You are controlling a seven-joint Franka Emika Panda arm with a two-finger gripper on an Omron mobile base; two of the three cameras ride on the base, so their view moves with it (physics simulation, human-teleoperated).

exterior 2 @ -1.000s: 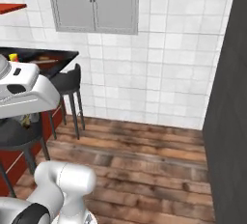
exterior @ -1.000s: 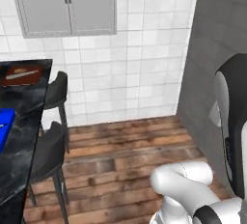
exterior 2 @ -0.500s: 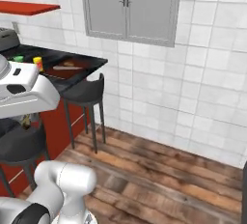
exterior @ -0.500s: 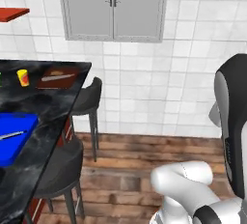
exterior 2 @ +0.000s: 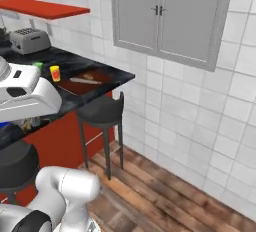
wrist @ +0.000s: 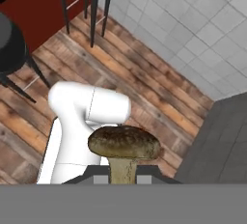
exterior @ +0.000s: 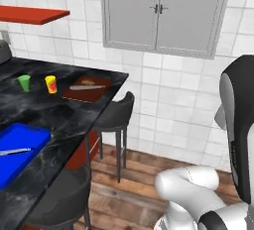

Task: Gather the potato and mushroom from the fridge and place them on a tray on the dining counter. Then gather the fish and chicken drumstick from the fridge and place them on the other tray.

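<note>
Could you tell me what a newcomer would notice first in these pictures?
Probably the brown mushroom clamped stem-down in the shut gripper, close up in the hand view above the wooden floor. Next, the bright blue tray at the near end of the black marble dining counter, with a grey wall cabinet above.

White square-tiled wall (exterior: 163, 100) all round, with a grey two-door metal wall cabinet (exterior: 161, 13) mounted on it and a flat red shelf (exterior: 30, 14) off to the side. Brown wood-plank floor (wrist: 144, 80) below, plus dark round-seat stools (exterior 2: 102, 113) on thin legs.
</note>
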